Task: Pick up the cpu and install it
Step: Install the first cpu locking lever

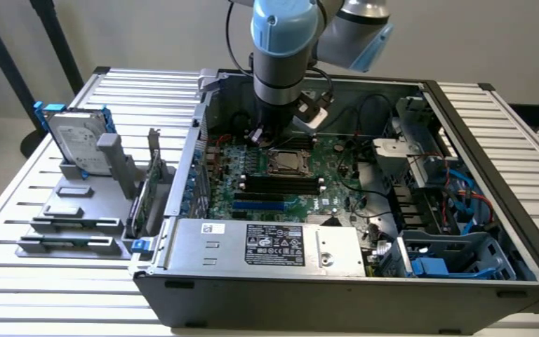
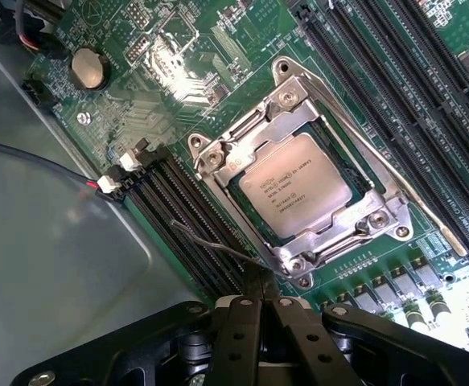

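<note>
The cpu (image 2: pixel 295 194), a flat silver square with printed text, lies seated in the motherboard socket under the metal retention frame (image 2: pixel 322 233). In the exterior view the cpu (image 1: pixel 294 159) sits mid-board inside the open computer case (image 1: pixel 344 288). My gripper (image 2: pixel 259 283) is shut, its black fingers (image 2: pixel 242 338) pressed together with nothing visibly between them. Its tips are beside the socket's corner, at the thin wire lever (image 2: pixel 210 245). In the exterior view my gripper (image 1: pixel 262 136) hangs just above the board, next to the socket on the exterior view's left.
Black memory slots (image 2: pixel 178 217) flank the socket. A power supply (image 1: pixel 269 244) fills the case front, with blue cables (image 1: pixel 466 189) and drive bays on the exterior view's right. Outside the case stand a hard drive in a blue frame (image 1: pixel 73 137) and grey blocks (image 1: pixel 73 210).
</note>
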`<state>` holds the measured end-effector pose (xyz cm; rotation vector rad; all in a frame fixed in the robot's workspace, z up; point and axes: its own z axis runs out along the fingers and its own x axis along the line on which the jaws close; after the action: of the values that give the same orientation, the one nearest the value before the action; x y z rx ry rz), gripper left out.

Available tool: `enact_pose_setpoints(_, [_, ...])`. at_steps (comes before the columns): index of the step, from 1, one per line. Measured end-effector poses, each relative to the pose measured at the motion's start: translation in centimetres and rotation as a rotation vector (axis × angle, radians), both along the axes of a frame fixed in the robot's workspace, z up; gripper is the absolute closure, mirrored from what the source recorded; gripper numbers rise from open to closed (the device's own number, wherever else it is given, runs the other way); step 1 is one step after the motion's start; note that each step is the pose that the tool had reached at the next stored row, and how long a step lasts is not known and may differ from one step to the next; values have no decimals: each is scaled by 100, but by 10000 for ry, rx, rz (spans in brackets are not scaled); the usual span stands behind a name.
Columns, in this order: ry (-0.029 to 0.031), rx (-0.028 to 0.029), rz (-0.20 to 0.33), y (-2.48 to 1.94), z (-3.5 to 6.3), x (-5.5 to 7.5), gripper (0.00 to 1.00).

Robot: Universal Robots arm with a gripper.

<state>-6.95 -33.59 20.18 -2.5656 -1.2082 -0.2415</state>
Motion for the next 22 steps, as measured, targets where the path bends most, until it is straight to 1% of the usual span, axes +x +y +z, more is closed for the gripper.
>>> enact_pose_setpoints(4, [-10, -3, 0, 9, -10, 0, 89])
enact_pose_setpoints(13, [-27, -13, -1, 13, -26, 12, 89])
enact_pose_setpoints(22, [-26, -54, -1, 15, -31, 43, 89])
